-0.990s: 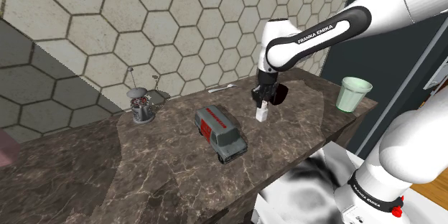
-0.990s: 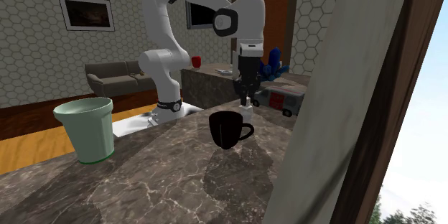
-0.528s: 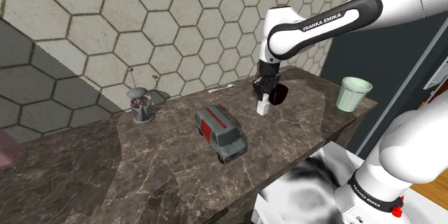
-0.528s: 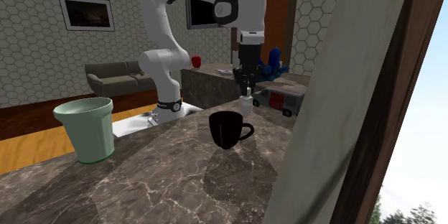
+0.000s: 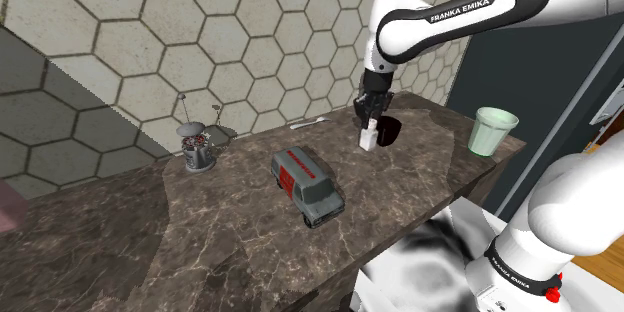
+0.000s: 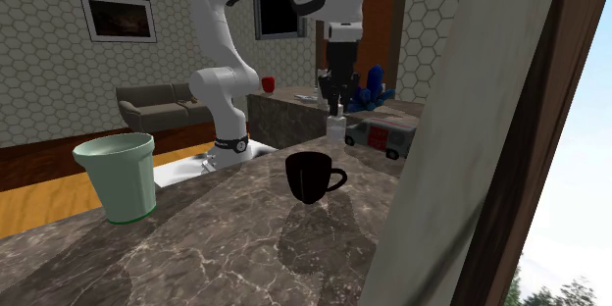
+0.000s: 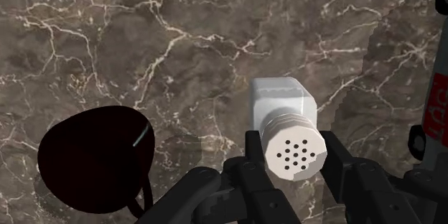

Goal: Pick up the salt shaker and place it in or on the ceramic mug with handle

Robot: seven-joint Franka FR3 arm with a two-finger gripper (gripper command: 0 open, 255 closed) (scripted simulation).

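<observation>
While the black end effector hangs over the brown marble surface, its two fingers are shut tight on the round, holey cap of a white salt shaker. The shaker is held cap up, lifted off the surface. Just beside it stands a black mug with a handle; the shaker is near the mug, not over it and not inside it. In the shoulder view, a grey and red toy van sits a bit further along the surface. A pale green cup stands well apart, by the surface's end. Behind it all is a wall of six-sided tiles.
</observation>
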